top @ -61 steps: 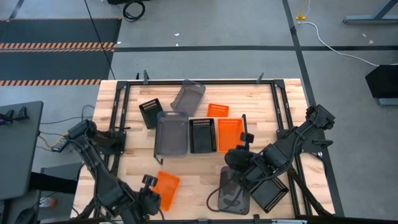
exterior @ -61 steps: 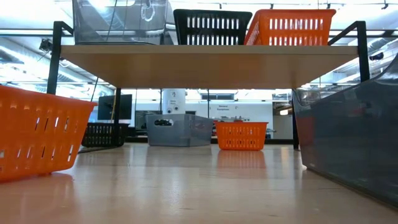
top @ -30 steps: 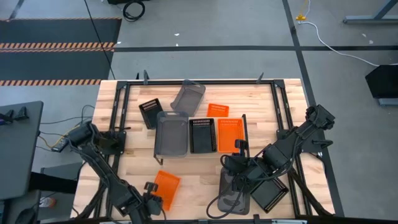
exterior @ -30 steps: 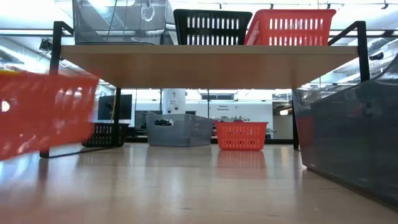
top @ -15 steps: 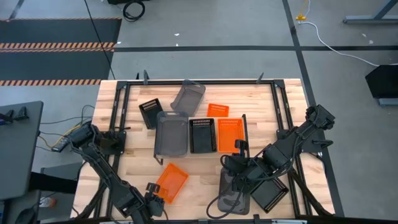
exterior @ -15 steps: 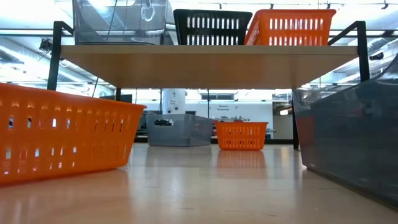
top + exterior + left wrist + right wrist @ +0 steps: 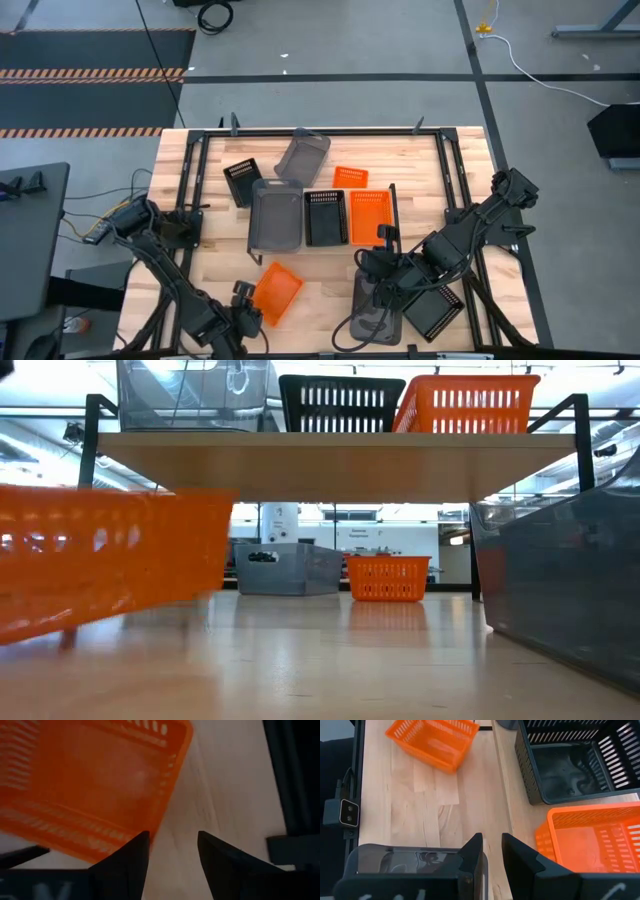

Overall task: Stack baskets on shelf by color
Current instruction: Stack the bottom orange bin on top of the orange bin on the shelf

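Note:
The shelf (image 7: 330, 465) carries a grey basket (image 7: 275, 215), a black one (image 7: 325, 217) and an orange one (image 7: 368, 217). A loose orange basket (image 7: 277, 293) is near the front left, blurred and tilted in the low view (image 7: 100, 555). My left gripper (image 7: 243, 300) is at its left end, open (image 7: 172, 850), with bare wood between its fingers. My right gripper (image 7: 383, 262) hangs over the far end of a grey basket (image 7: 375, 308). Its fingers (image 7: 492, 855) stand narrowly apart with wood showing between them and the basket's rim (image 7: 405, 851) beside one finger. Whether it touches, I cannot tell. My left gripper comes steeply from above, and one fingertip (image 7: 141, 840) lies at the loose orange basket's near corner (image 7: 159, 822); the other finger is over bare wood. Nothing is pinched. The basket is tilted, with its underside (image 7: 120, 615) raised off the table on the low view's side.
Behind the shelf lie a black basket (image 7: 240, 182), a grey one (image 7: 302, 155) and an orange one (image 7: 350, 177). Another black basket (image 7: 435, 312) sits at the front right under the right arm. Black frame rails (image 7: 190, 190) border the table. There is bare wood (image 7: 320, 290) before the shelf.
The loose orange basket has slid toward the table's right and turned about. In the low view it was raised a second ago, rested on the table half a second ago, and is now raised and tilted again. My left gripper has stayed at its left end. My right arm has shifted and turned slightly, and is now still.

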`<state>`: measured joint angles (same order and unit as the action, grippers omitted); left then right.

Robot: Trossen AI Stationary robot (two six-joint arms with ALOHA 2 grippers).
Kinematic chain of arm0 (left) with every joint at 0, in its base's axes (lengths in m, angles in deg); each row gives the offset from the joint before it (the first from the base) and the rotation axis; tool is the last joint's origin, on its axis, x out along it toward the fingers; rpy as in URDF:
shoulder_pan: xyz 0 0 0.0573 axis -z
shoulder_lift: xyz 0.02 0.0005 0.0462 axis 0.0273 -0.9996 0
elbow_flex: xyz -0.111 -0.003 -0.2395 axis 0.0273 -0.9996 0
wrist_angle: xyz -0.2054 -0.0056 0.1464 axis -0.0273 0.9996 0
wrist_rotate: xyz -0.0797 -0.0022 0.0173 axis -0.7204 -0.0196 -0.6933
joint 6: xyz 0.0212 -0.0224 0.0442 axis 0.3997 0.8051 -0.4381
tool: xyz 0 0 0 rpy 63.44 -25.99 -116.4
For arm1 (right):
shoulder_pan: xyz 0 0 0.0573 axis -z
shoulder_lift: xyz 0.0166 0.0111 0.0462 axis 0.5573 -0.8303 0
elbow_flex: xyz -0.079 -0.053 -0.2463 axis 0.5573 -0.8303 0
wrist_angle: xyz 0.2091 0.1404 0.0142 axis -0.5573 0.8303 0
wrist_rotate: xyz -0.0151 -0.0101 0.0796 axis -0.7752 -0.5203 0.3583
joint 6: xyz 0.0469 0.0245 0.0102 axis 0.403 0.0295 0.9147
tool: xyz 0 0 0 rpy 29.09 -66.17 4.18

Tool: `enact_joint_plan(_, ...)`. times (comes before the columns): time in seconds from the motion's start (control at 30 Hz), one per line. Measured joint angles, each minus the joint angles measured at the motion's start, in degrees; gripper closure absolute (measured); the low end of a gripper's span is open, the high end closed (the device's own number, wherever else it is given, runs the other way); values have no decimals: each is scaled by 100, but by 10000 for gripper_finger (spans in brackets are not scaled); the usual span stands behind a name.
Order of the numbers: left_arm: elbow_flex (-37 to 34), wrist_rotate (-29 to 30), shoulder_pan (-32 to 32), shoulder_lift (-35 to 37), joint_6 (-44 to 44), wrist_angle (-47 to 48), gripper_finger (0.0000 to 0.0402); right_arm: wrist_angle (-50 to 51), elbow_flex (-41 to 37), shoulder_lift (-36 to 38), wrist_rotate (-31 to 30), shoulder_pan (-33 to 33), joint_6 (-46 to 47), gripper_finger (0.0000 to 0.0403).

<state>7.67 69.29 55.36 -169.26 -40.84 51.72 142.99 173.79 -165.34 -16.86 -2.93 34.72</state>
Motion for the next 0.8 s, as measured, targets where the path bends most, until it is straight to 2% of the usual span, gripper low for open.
enact_joint_plan(0.17, -155, 173, -39, -2, -284, -324, 225, -1, 0, 0, 0, 0, 2, 325)
enact_joint_plan(0.4, -84, 304, -65, -2, -687, -213, 225, -1, 0, 0, 0, 0, 0, 325)
enact_joint_plan(0.63, 255, 1115, 83, 0, -1232, -85, 225, -1, 0, 0, 0, 0, 0, 325)
enact_joint_plan(0.8, -51, 964, -44, 0, -1163, -119, 225, -1, 0, 0, 0, 0, 0, 325)
